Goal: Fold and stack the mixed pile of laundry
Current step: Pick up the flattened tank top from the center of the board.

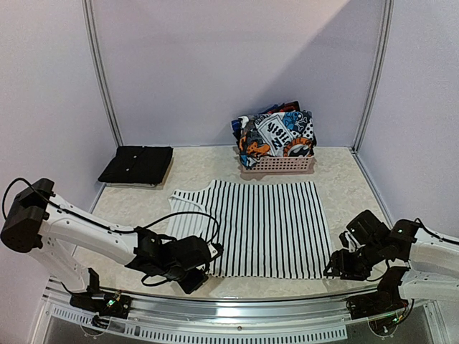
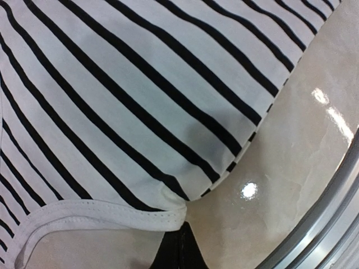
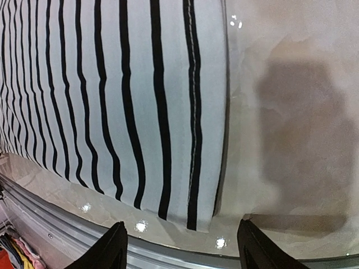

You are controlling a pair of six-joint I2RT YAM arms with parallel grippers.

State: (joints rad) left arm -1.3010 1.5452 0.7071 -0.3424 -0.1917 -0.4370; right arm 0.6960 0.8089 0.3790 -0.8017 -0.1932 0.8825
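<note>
A white garment with thin black stripes point(image 1: 262, 226) lies spread flat in the middle of the table. My left gripper point(image 1: 203, 266) is at its near left corner. In the left wrist view its jaws are shut point(image 2: 182, 241), and the puckered corner by the white hem point(image 2: 174, 210) is pinched at their tip. My right gripper point(image 1: 336, 271) sits low at the near right corner. It is open point(image 3: 182, 249), and the striped garment's corner point(image 3: 202, 216) lies flat just ahead, between the two fingers and untouched. The rest of the pile, topped by a graphic print garment point(image 1: 276, 132), fills the basket.
The pink latticed basket point(image 1: 280, 165) stands at the back centre against the wall. A folded black garment point(image 1: 136, 165) lies at the back left. A metal rail point(image 1: 237, 304) runs along the near table edge, close under both grippers. Walls enclose three sides.
</note>
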